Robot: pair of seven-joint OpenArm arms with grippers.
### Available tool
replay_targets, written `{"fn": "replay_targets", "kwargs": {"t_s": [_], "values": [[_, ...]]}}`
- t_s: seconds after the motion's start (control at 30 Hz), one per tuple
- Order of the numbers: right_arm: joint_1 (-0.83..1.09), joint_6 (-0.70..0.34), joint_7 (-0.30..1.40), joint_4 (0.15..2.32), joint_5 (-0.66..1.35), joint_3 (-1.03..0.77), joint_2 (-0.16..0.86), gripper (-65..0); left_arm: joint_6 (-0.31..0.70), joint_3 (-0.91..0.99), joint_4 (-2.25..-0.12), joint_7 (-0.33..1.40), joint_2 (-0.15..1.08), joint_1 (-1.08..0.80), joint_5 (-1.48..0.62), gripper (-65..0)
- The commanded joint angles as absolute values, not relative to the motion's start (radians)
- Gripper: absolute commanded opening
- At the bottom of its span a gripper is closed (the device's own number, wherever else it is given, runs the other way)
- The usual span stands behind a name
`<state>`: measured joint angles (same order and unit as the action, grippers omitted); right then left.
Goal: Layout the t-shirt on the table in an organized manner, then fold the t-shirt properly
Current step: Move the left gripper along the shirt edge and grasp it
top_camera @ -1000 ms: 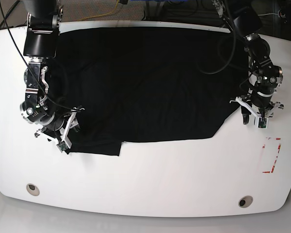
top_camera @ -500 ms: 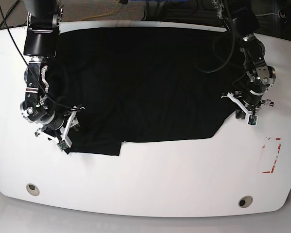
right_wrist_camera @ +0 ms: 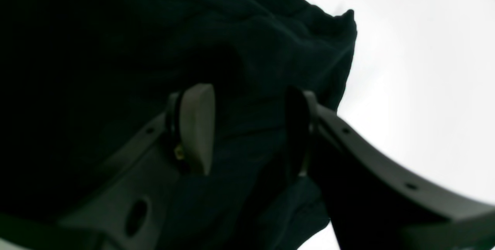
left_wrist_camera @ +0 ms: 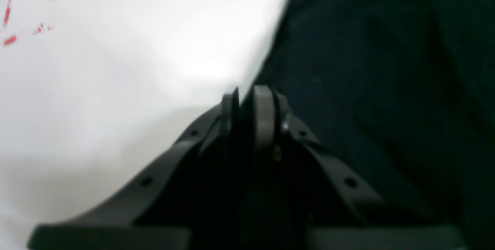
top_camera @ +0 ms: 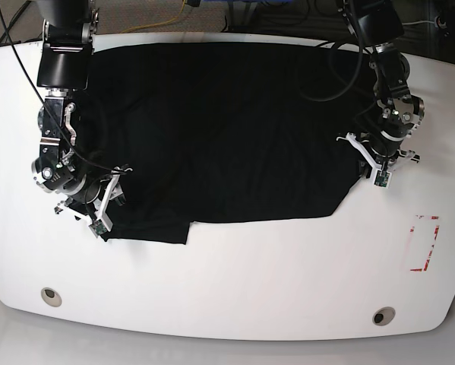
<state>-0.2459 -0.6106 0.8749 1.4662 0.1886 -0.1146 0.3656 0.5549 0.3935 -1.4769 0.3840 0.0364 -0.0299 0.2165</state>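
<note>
The t-shirt [top_camera: 219,129] lay spread on the bench [top_camera: 235,281], unfolded. Left gripper [left_wrist_camera: 249,97] jaws were nearly closed at its edge; right gripper [right_wrist_camera: 247,126] jaws gaped above the cloth.

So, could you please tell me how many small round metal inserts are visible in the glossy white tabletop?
2: one small round metal insert near the front-left edge, another near the front-right. The black cloth t-shirt may hide others.

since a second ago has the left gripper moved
Yes. In the base view the left gripper has shifted up and inward, away from the red outline mark, onto the edge of the t-shirt.
</note>
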Motion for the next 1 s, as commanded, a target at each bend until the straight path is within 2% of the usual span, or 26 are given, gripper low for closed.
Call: {"fn": "replay_targets", "kwargs": {"t_s": [0.0, 0.6, 0.97], "values": [[-0.268, -0.610, 0.855, 1.486, 0.200, -0.122, 0.381, -37.5, 0.552, 0.366, -1.549, 0.361, 0.025, -0.030, 0.202, -60.1], [-0.266, -0.610, 0.857, 1.488, 0.202, -0.122, 0.381, -37.5, 0.547, 0.387, -1.666, 0.361, -0.016, -0.045, 0.202, -59.8], [-0.254, -0.610, 0.857, 1.497, 0.202, -0.122, 0.380, -37.5, 0.545, 0.470, -1.561, 0.355, 0.015, 0.044, 0.206, -59.6]]}}
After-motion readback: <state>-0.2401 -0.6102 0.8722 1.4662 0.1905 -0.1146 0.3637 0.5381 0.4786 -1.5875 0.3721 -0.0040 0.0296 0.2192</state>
